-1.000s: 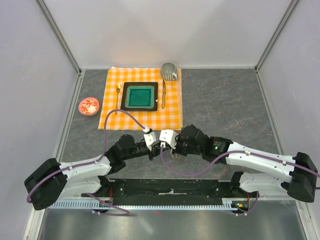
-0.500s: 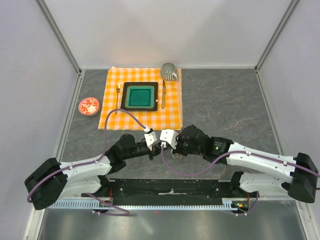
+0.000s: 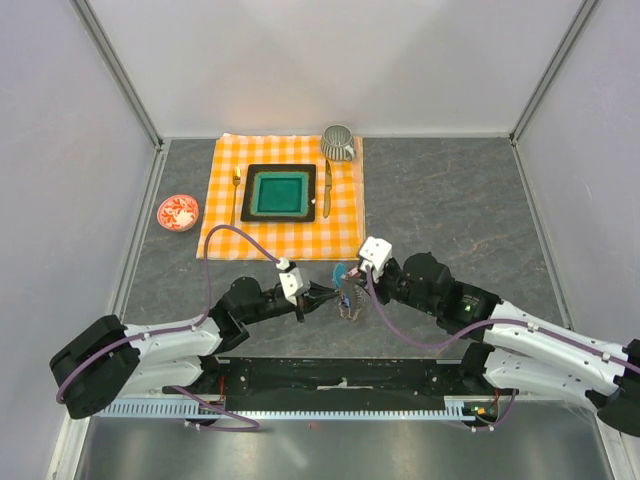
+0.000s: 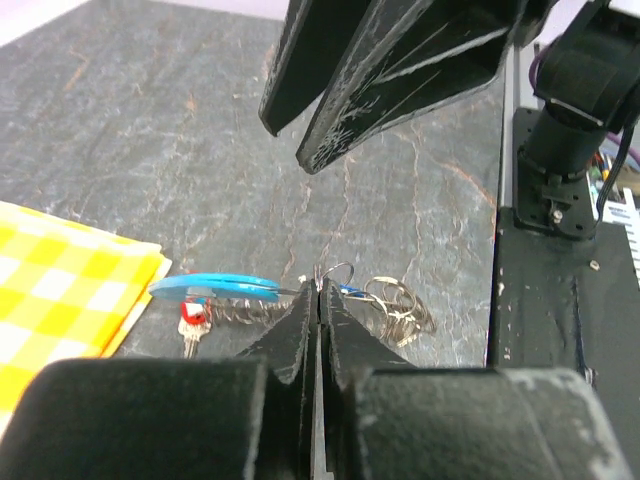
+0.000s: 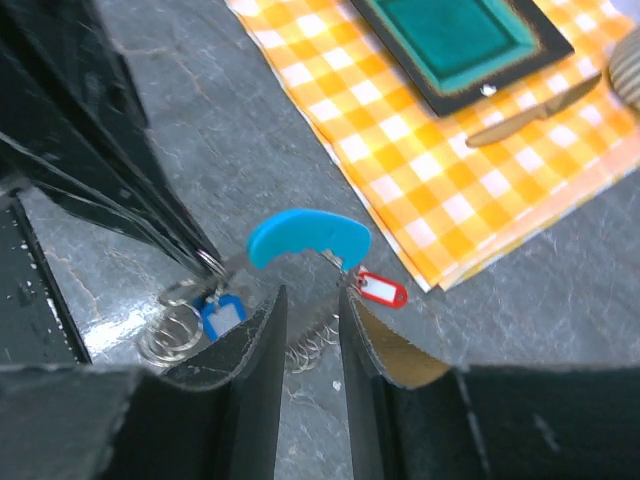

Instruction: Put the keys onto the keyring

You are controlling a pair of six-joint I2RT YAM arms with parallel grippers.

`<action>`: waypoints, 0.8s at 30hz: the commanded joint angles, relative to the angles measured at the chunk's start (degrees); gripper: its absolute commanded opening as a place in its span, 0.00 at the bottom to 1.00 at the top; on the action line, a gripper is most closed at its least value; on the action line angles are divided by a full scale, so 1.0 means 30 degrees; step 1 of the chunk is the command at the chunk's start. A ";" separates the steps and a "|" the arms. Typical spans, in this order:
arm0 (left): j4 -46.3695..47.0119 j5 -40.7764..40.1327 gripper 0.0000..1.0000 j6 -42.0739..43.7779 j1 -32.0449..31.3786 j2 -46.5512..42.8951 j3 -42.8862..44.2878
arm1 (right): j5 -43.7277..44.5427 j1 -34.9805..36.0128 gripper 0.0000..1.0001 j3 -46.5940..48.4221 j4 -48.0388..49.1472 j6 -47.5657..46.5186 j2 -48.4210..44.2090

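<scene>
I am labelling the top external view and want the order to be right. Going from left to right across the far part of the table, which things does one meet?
small red dish → gold fork → green square plate → gold knife
</scene>
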 commanded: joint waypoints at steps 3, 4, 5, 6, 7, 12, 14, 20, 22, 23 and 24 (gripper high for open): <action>0.5954 -0.1080 0.02 -0.1613 -0.0081 0.0895 -0.0649 | -0.2149 -0.1205 0.34 -0.2789 0.4080 0.2917 -0.1398; 0.6189 -0.1109 0.02 -0.1730 -0.0081 0.1215 -0.0620 | -0.2615 -0.1205 0.34 -0.3111 0.4867 0.2918 -0.1487; 0.6626 -0.1080 0.02 -0.1935 -0.0081 0.1334 -0.0620 | -0.2823 -0.1205 0.34 -0.3521 0.5136 0.2918 -0.1604; 0.6863 -0.1022 0.02 -0.2024 -0.0081 0.1480 -0.0562 | -0.3057 -0.1205 0.34 -0.3670 0.5400 0.2918 -0.1663; 0.7039 -0.1051 0.02 -0.2112 -0.0081 0.1627 -0.0590 | -0.3321 -0.1205 0.34 -0.3816 0.5953 0.2918 -0.1721; 0.8064 -0.0817 0.02 -0.2552 -0.0081 0.2360 -0.0532 | -0.4290 -0.1176 0.34 -0.4345 0.6662 0.2918 -0.1605; 0.8125 -0.0758 0.02 -0.2639 -0.0081 0.2478 -0.0503 | -0.4087 -0.1176 0.34 -0.4549 0.6866 0.2918 -0.1575; 0.8183 -0.0845 0.02 -0.2611 -0.0081 0.2302 -0.0532 | -0.3616 -0.1176 0.33 -0.4667 0.6956 0.3679 -0.1869; 0.8154 -0.0904 0.02 -0.2581 -0.0081 0.2302 -0.0503 | -0.3645 -0.1205 0.33 -0.4580 0.6723 0.3767 -0.2014; 0.8183 -0.0904 0.02 -0.2552 -0.0081 0.2273 -0.0445 | -0.3674 -0.1205 0.33 -0.4521 0.6634 0.3854 -0.2102; 0.8183 -0.0904 0.02 -0.2581 -0.0081 0.2331 -0.0444 | -0.3646 -0.1176 0.33 -0.4492 0.6546 0.3884 -0.2190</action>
